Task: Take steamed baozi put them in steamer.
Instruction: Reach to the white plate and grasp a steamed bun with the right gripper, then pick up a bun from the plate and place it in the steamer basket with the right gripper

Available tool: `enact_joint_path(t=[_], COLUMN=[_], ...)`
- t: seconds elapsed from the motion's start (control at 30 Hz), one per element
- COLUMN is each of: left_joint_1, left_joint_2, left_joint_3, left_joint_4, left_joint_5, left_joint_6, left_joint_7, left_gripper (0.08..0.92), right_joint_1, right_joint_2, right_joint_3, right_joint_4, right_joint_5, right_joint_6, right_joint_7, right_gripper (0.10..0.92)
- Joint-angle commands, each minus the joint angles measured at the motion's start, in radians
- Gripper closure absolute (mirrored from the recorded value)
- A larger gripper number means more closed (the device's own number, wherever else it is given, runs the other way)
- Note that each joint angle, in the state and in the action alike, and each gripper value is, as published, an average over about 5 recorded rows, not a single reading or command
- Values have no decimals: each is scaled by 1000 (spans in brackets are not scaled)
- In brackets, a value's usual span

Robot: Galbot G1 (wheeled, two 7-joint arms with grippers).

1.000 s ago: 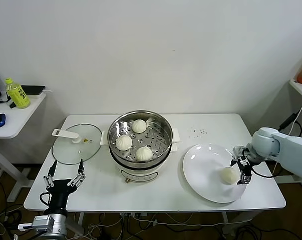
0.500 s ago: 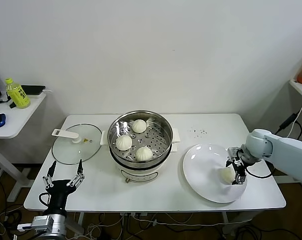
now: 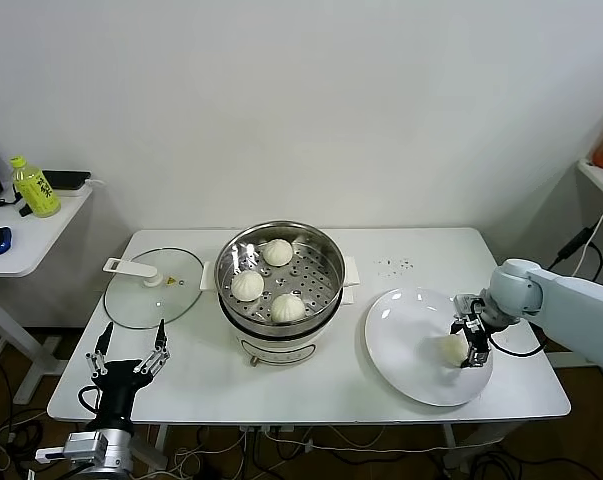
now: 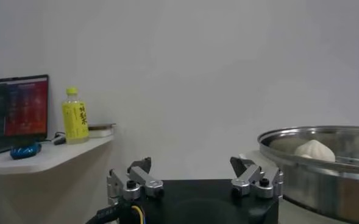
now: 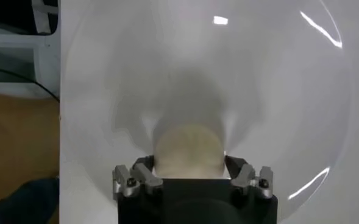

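Our right gripper (image 3: pixel 462 343) straddles the last baozi (image 5: pixel 188 150) on the plate (image 3: pixel 401 335), fingers open; next we squeeze gently and lift toward the steamer (image 3: pixel 281 275).

Head view overlooks the table (image 3: pixel 311 385); wrist views sit close, low.

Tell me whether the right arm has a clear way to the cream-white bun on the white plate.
Probably yes: the right end effector is already down over the cream-white bun, fingers open either side, nothing else on the white plate.
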Motion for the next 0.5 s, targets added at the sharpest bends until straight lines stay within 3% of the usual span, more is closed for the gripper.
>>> enact_joint_path(t=[0.03, 0.5], left_joint_1=[0, 1], left_joint_2=[1, 1], left_joint_3=[0, -2], left_joint_4=[2, 3], left_joint_5=[1, 2], left_joint_6=[0, 0], left_joint_7=[0, 0], left_gripper=[177, 177], right_joint_1=[-14, 189], right_joint_2=[-1, -21], right_joint_3=[11, -104], right_joint_4=[1, 62], right_joint_5=[-1, 75], right_joint_6=[-1, -2], right_joint_7=[-2, -19], right_gripper=[327, 353])
